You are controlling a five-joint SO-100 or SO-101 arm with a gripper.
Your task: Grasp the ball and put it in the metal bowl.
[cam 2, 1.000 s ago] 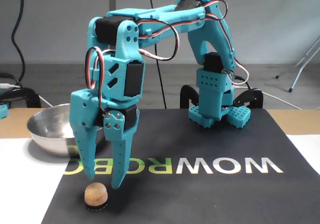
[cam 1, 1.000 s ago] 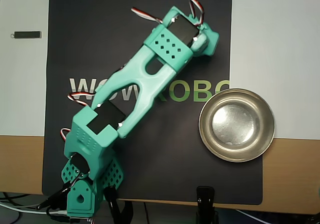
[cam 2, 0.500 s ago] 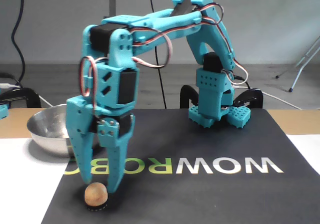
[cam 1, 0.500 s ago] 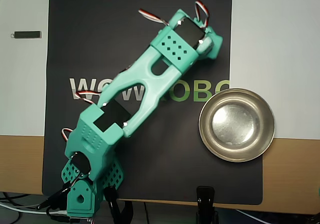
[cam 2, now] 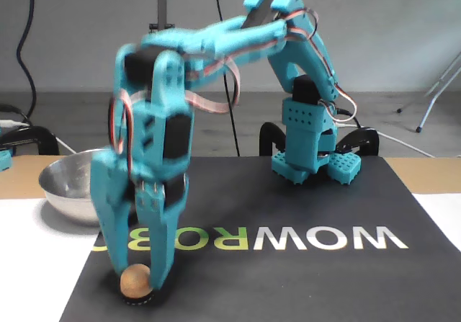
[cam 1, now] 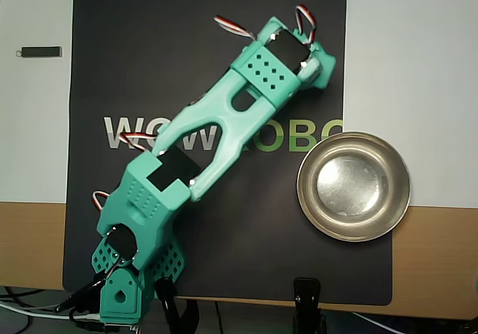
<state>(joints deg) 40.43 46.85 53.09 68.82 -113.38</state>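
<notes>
In the fixed view my teal gripper [cam 2: 137, 277] points straight down at the near left corner of the black mat. Its two fingers [cam 2: 163, 253] stand on either side of the small tan ball [cam 2: 134, 279] but do not yet grip it. The ball rests on the mat. In the overhead view the arm stretches across the mat to the gripper [cam 1: 314, 56] at the upper right, and the ball is hidden beneath it. The shiny metal bowl [cam 1: 388, 211] sits empty at the mat's right edge, well apart from the gripper. In the fixed view the bowl [cam 2: 63, 192] shows behind the gripper at the left.
The black mat [cam 1: 149, 65] bears the lettering WOWROBO. The arm's base [cam 2: 310, 149] stands clamped at the table edge. A small dark stick [cam 1: 41, 51] lies on the white surface, left of the mat. Cables run by the base.
</notes>
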